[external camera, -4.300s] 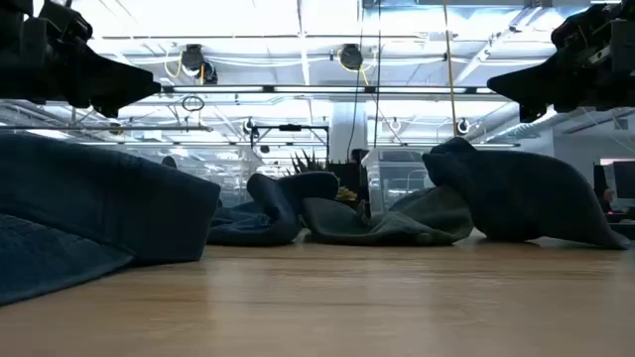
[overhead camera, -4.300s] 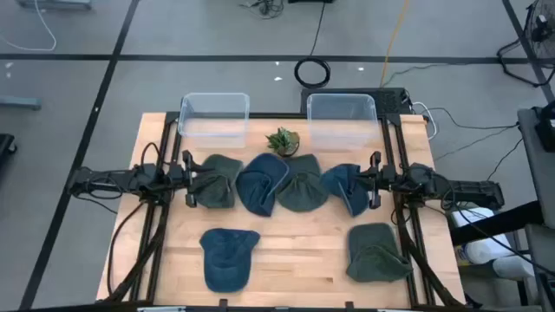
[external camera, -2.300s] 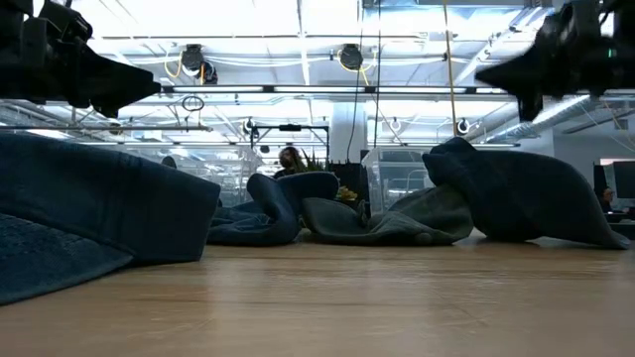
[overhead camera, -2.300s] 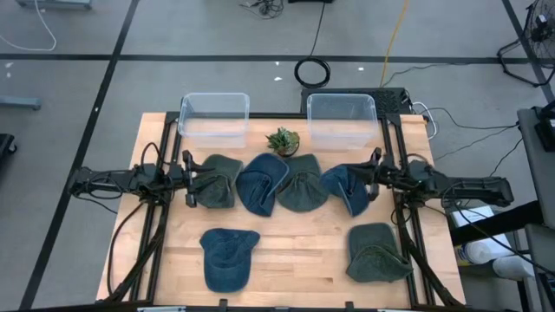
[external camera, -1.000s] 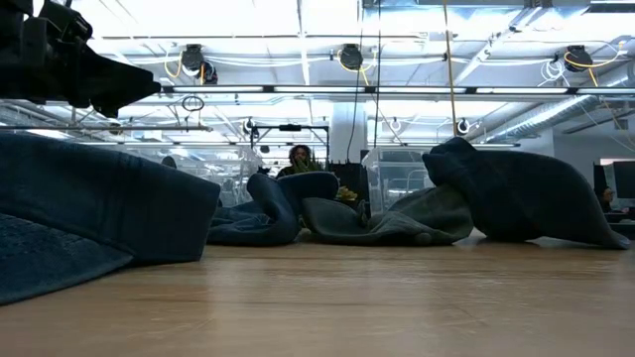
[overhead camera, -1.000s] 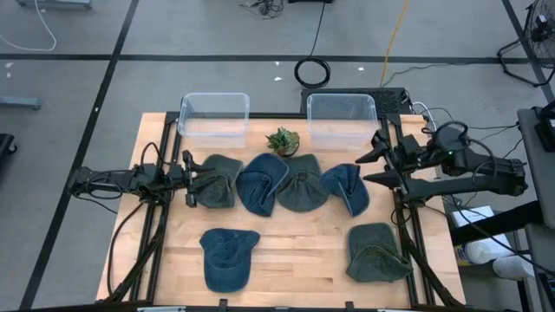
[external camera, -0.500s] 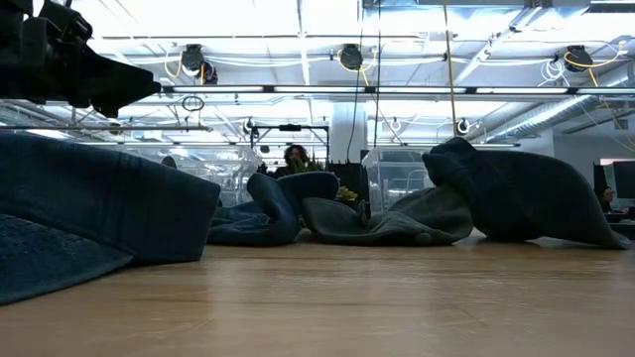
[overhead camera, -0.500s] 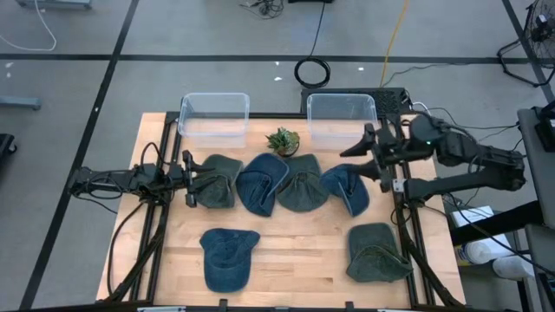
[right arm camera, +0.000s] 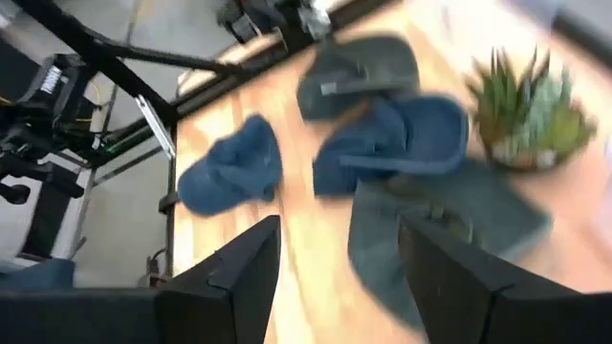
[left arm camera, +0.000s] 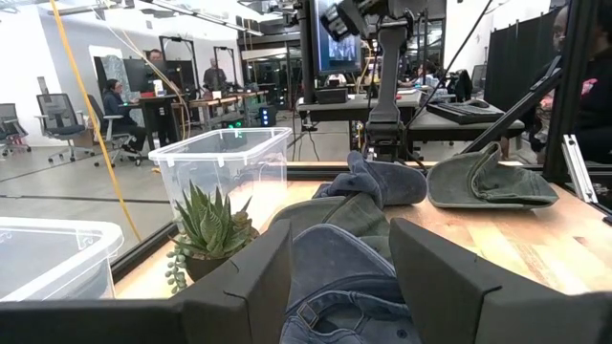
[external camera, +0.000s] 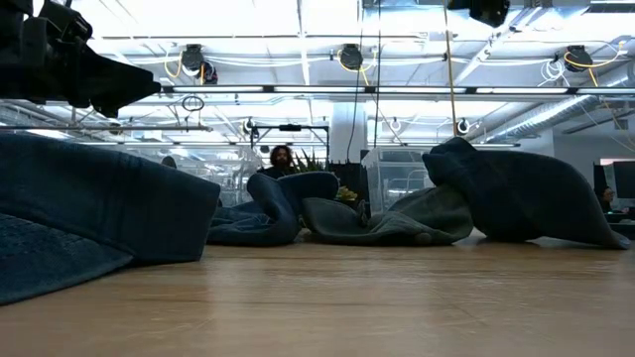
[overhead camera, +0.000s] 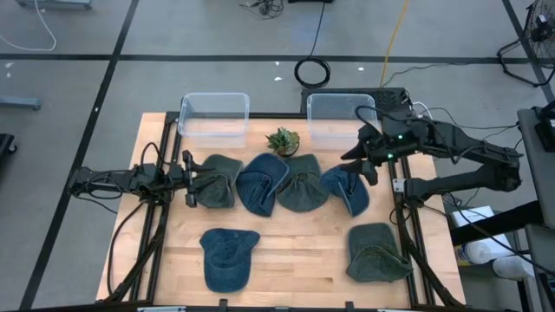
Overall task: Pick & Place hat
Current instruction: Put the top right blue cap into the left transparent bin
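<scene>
Jaws of the right gripper hang parted and empty high above the blue hat.

The right wrist view is motion-blurred, smearing the hats and the small plant beside them

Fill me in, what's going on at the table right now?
Six hats lie on the wooden table, four in a row and two nearer the front, with two empty clear bins and a small plant at the back. The right gripper hangs open and empty above the blue hat at the row's right end. The left gripper is open at the green hat on the left end, holding nothing.
</scene>
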Available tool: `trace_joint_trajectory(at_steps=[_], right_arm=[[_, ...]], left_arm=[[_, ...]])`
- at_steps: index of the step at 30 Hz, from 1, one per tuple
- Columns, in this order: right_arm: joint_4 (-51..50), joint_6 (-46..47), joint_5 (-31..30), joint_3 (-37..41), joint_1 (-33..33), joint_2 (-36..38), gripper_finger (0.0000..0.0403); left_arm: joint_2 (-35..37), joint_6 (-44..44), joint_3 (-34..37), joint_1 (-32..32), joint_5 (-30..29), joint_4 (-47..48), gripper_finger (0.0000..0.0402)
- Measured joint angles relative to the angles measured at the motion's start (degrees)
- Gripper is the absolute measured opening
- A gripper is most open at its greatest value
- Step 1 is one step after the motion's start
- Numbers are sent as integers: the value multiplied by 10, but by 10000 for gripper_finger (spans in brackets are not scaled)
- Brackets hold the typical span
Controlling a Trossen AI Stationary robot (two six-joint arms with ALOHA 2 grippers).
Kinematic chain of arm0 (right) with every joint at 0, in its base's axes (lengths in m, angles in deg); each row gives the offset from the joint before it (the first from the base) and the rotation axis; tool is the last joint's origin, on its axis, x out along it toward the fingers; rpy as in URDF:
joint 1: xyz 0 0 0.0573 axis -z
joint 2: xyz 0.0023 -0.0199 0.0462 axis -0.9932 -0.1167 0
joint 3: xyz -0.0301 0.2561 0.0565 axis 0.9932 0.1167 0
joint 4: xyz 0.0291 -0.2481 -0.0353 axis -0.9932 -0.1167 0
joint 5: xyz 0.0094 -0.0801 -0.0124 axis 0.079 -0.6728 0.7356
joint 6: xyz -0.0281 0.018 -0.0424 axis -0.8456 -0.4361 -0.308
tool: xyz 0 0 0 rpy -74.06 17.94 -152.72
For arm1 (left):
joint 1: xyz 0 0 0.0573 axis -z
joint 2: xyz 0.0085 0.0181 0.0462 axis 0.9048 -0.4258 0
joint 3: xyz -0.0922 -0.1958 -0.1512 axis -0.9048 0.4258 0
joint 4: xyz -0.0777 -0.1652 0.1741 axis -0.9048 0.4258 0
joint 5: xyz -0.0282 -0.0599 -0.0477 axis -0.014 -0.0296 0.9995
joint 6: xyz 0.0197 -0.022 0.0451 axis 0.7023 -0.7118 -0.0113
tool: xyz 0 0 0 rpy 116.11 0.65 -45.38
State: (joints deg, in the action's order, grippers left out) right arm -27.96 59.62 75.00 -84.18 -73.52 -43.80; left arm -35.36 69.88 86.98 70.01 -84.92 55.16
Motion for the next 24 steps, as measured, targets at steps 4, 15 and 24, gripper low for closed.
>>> trace_joint_trajectory(at_steps=[4, 15, 24], right_arm=[[-49, 66, 0, 0, -7, -8, 199], [-115, 233, 0, 0, -58, -45, 199], [-175, 337, -41, 0, -114, -80, 199]], left_arm=[[0, 0, 0, 0, 0, 0, 186], [0, 0, 0, 0, 0, 0, 186], [0, 0, 0, 0, 0, 0, 187]])
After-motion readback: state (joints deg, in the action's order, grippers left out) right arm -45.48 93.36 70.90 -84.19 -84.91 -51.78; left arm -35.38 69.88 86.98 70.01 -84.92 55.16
